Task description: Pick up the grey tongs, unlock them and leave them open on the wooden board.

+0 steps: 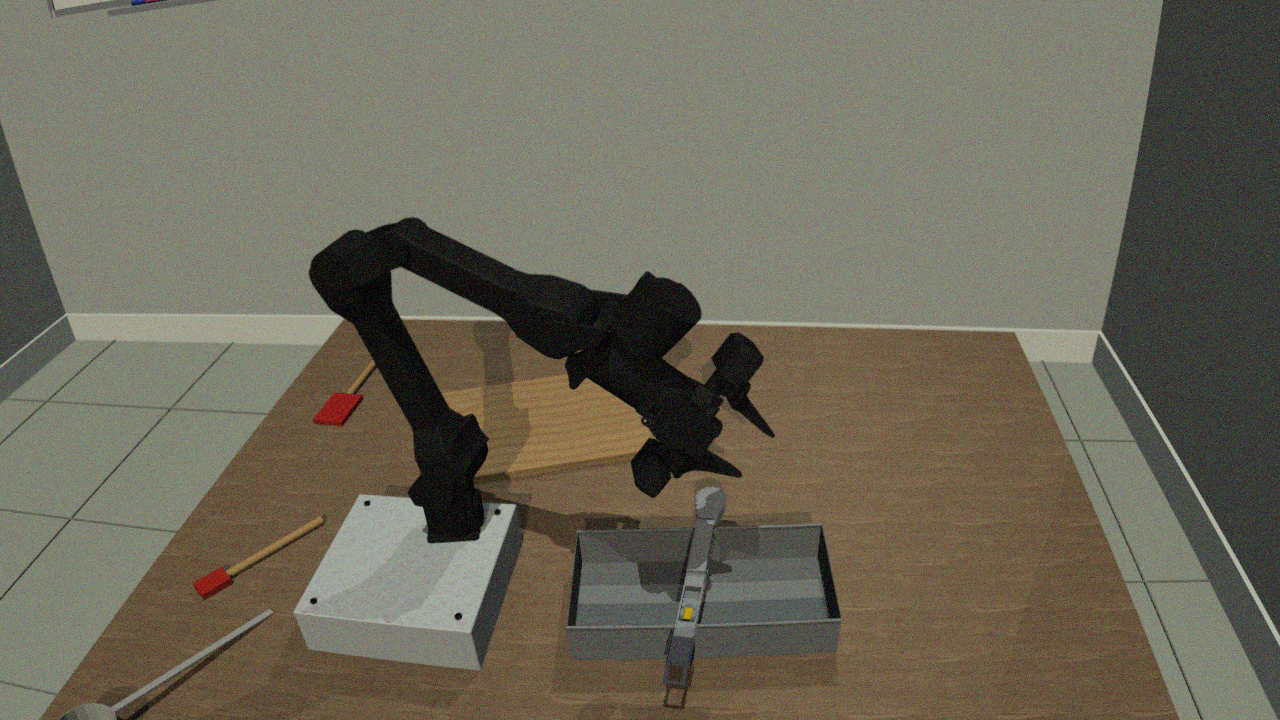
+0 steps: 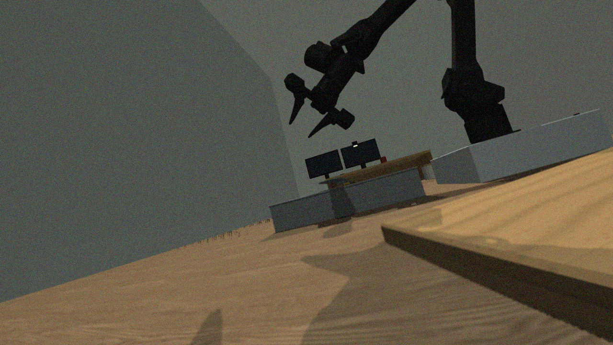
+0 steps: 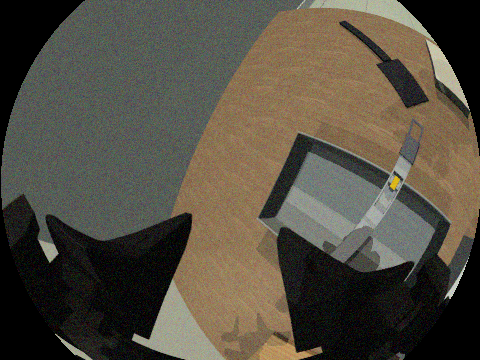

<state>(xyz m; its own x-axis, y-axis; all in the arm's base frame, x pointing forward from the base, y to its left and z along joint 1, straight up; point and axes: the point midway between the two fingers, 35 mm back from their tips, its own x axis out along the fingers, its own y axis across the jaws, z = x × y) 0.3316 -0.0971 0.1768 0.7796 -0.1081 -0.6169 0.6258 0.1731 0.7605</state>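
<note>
The grey tongs (image 1: 698, 562) (image 3: 402, 166) lie closed across the grey roasting tin (image 1: 586, 574) (image 2: 381, 189) (image 3: 292, 170). Their tips overhang the tin's back wall, and a yellow lock (image 1: 687, 613) (image 3: 396, 183) shows near the hinge end. My gripper (image 1: 754, 453) (image 2: 300, 129) (image 3: 235, 228) is open and empty. It hangs tilted downward just above and behind the tongs' far end, clear of them. The wooden board (image 1: 554, 420) (image 2: 514, 223) lies flat behind the tin, partly hidden by my arm.
Two red-headed tools with wooden handles (image 1: 338, 407) (image 1: 214, 582) and a grey utensil (image 1: 196, 658) lie to the left of the white arm base (image 1: 393, 591). The wall stands behind the table.
</note>
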